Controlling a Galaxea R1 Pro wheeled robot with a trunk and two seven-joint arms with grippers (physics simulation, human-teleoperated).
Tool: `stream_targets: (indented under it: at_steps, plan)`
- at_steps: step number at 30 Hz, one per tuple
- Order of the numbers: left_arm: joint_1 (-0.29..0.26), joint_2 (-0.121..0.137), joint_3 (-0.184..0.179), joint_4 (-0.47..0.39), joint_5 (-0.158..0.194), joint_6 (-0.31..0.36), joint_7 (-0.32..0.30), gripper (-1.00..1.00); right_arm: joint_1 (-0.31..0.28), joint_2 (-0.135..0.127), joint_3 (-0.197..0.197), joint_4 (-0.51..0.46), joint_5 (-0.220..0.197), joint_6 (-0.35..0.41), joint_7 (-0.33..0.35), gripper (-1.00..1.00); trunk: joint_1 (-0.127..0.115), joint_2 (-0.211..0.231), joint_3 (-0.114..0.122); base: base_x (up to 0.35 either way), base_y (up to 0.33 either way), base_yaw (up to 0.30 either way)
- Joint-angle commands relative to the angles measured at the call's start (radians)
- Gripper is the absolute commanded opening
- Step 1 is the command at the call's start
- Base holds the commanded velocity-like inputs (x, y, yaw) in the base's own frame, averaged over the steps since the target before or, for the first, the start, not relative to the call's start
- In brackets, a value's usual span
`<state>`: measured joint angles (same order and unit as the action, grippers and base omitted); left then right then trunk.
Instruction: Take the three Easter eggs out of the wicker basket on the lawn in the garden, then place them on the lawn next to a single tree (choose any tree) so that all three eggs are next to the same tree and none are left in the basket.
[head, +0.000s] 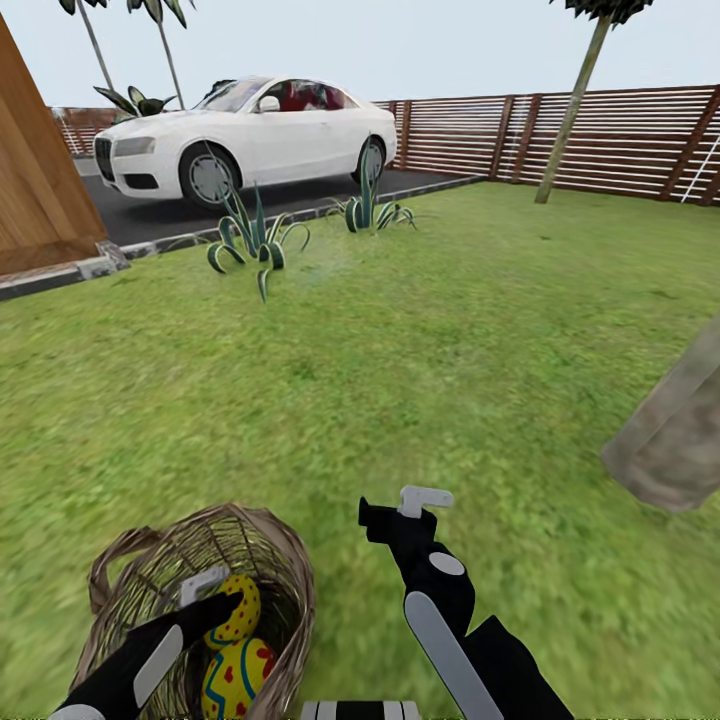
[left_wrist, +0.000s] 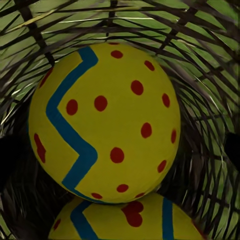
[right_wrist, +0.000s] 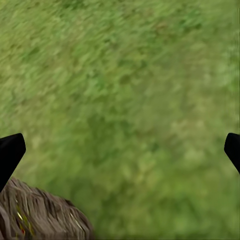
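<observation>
At the lower left of the head view the wicker basket (head: 262, 560) sits on the lawn (head: 430, 350), its braided rim facing the camera. Two Easter eggs show inside it: the upper egg (head: 238, 606) and the lower egg (head: 236, 678) touching just beneath it. The left gripper (head: 212, 592) reaches into the basket right at the upper egg; whether its fingers are spread or closed on the egg cannot be told. In the left wrist view the upper egg (left_wrist: 104, 122) fills the centre, yellow with a blue zigzag and red dots, resting on the lower egg (left_wrist: 127, 220), with the basket weave (left_wrist: 200, 60) all around.

The right gripper (head: 400, 512) hovers over bare grass at lower centre, just right of the basket, holding nothing. In the right wrist view its dark fingertips (right_wrist: 10, 152) stand wide apart at the frame's two sides, grass (right_wrist: 130, 100) between them and a bit of the basket rim (right_wrist: 42, 215) at the lower left corner.

A thick grey-brown tree trunk (head: 675, 440) enters at the right edge. At upper left a white car (head: 250, 135) stands on the asphalt driveway (head: 150, 215), with spiky plants (head: 252, 238) along its kerb. A slatted wooden fence (head: 600, 140) runs across the upper right behind a thin-trunked tree (head: 572, 110).
</observation>
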<state>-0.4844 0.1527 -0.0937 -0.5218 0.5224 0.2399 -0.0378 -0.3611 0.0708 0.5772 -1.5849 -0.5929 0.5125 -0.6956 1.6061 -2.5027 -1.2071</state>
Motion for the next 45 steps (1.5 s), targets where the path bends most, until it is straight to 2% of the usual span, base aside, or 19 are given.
stream_targets:
  at_steps: [1,8,45]
  plan:
    - [0.000,0.000,-0.004,-0.003,0.006,0.004,0.001,1.00,-0.001,0.000,0.001,-0.001,-0.007,0.003,-0.008,1.00,0.000,0.000,-0.002,0.000,0.000,0.000]
    - [-0.007,-0.002,-0.006,-0.025,0.006,0.004,0.001,1.00,-0.001,0.001,0.001,-0.001,-0.008,0.003,-0.008,1.00,0.000,0.000,-0.014,0.000,0.000,0.000]
    - [-0.014,0.004,0.005,-0.031,0.010,0.001,0.007,1.00,-0.001,0.007,0.009,-0.001,-0.008,0.003,-0.008,1.00,0.000,0.000,-0.074,0.000,0.000,0.000]
